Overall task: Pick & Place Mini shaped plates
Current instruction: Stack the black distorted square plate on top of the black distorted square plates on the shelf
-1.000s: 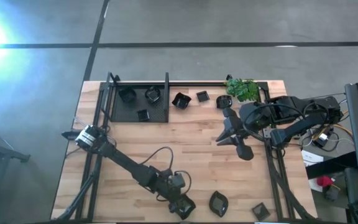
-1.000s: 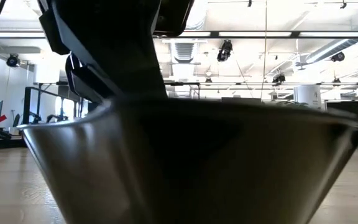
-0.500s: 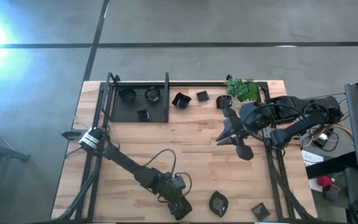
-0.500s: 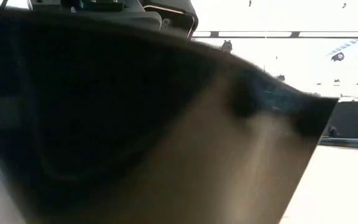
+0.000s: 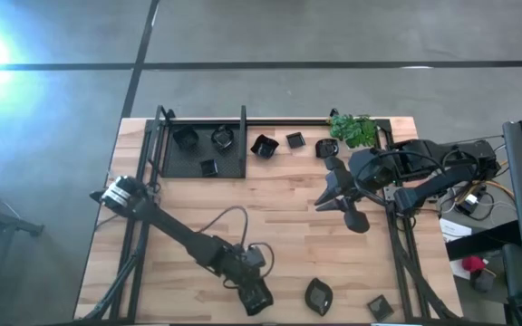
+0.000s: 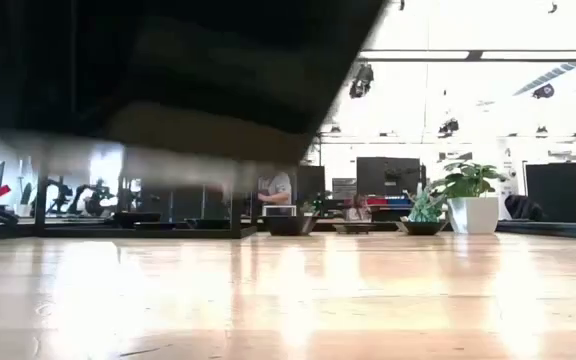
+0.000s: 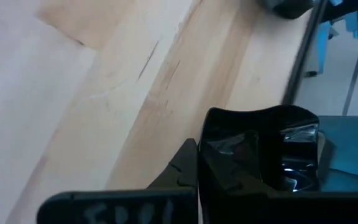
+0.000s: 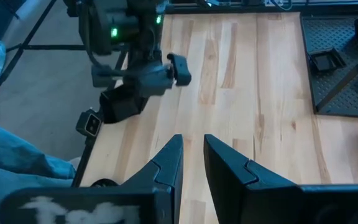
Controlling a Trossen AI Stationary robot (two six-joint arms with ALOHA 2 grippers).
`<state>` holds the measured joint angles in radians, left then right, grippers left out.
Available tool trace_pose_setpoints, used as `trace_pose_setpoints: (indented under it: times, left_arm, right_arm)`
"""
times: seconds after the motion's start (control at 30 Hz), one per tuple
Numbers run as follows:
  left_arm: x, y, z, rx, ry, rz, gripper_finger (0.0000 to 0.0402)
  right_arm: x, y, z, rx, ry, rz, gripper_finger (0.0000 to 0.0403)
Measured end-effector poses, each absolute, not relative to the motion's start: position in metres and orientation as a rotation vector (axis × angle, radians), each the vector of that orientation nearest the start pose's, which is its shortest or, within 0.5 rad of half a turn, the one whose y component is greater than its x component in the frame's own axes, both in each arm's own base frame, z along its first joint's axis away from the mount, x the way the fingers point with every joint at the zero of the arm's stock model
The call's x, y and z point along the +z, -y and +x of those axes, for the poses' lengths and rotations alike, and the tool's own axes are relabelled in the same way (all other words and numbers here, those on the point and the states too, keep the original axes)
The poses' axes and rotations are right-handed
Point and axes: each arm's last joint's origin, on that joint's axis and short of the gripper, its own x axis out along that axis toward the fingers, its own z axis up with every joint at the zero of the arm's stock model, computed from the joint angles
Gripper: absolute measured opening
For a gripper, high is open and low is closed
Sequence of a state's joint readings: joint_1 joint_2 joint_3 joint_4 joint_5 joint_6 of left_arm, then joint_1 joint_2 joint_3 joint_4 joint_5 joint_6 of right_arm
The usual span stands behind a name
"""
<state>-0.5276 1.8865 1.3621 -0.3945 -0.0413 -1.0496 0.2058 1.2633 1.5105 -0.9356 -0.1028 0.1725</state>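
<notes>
Wooden counter (image 5: 270, 217) carries, along its far edge, a black mesh tray (image 5: 202, 149) holding three mini plates, with three more just beside it and a green plant (image 5: 353, 129) near the far right corner. Left gripper (image 5: 256, 299) sits at the near edge, fingers (image 7: 179, 171) clamped on a glossy black square plate (image 7: 260, 158), lifted clear of the counter. Right gripper (image 5: 338, 192) hovers idle at right centre, fingers (image 8: 166, 163) narrowly parted, empty. Two further plates lie near edge: leaf plate (image 5: 318, 295), corner plate (image 5: 380, 307).
</notes>
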Motion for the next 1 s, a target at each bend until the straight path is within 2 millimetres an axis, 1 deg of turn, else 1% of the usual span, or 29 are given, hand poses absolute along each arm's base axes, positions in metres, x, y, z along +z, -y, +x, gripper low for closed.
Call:
trace_pose_setpoints:
  times: [0.13,0.23,0.37,0.47,0.6,0.73,0.9,1.0]
  left_arm:
    - [0.236,0.187,0.337,0.083,-0.994,-0.730,0.0000]
    - [0.257,0.171,0.326,0.142,-0.989,-0.755,0.0000]
    - [0.284,0.144,0.308,0.210,-0.979,-0.784,0.0000]
    - [0.302,0.121,0.294,0.289,-0.973,-0.793,0.0000]
    - [0.321,0.086,0.272,0.391,-0.978,-0.800,0.0000]
    - [0.335,0.043,0.248,0.522,-0.992,-0.808,0.0000]
    - [0.355,-0.010,0.223,0.589,-0.920,-0.812,0.0000]
    - [0.360,-0.040,0.209,0.625,-0.898,-0.810,0.0000]
  right_arm:
    - [0.412,-0.051,0.232,0.236,-0.710,0.129,0.0061]
    - [0.412,-0.052,0.232,0.237,-0.708,0.129,0.0061]
    - [0.413,-0.052,0.232,0.237,-0.706,0.129,0.0061]
    - [0.413,-0.051,0.232,0.238,-0.705,0.125,0.0061]
    - [0.413,-0.051,0.232,0.246,-0.702,0.104,0.0061]
    - [0.413,-0.051,0.232,0.252,-0.700,0.085,0.0061]
    - [0.413,-0.051,0.232,0.266,-0.693,0.048,0.0061]
    - [0.413,-0.049,0.232,0.258,-0.691,0.052,0.0061]
